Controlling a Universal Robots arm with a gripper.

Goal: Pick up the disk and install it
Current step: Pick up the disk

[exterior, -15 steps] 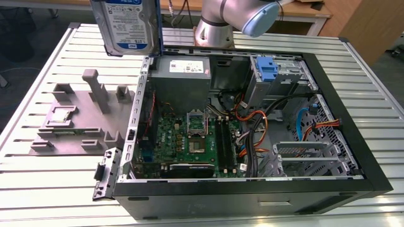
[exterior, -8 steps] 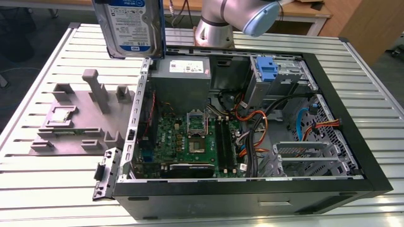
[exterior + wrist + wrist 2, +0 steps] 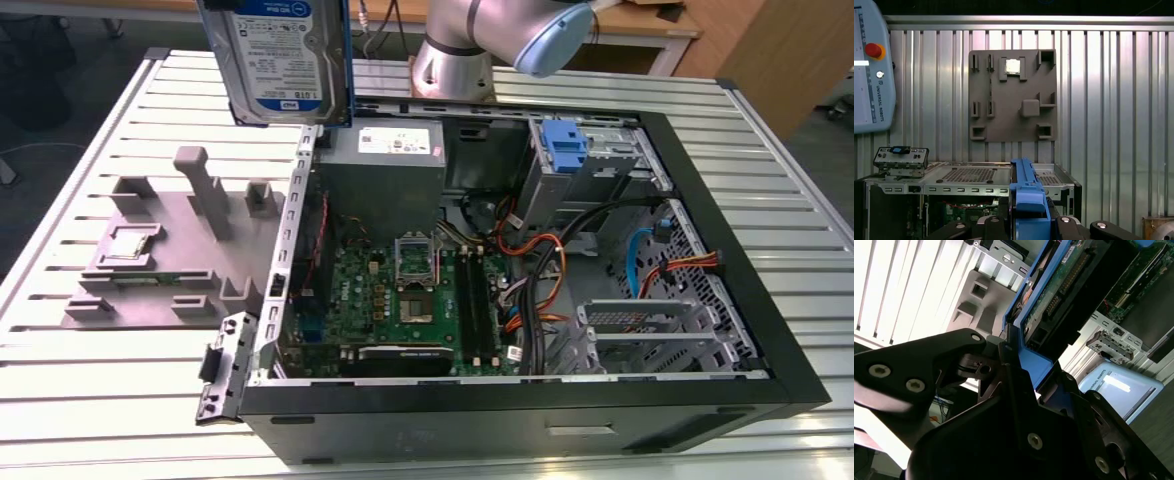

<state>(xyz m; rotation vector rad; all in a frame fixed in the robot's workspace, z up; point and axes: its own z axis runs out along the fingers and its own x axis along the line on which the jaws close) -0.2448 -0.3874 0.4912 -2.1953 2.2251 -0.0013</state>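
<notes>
1. Black claw links sit nearest the lens in both wrist views, clamped tight on the blue side rail of the disk.
2. In the exterior view the disk hangs upright, label outward, off the worktop, at eleven o'clock of the open computer case.
3. Pick-up looks done; I judge the carry to be the step in hand, with the install not yet made.
4. Seating it likely calls for squaring the rails with a drive cage, at four o'clock inside the case, clear of the cables.
5. A grey fixture plate lies at nine o'clock.
</notes>
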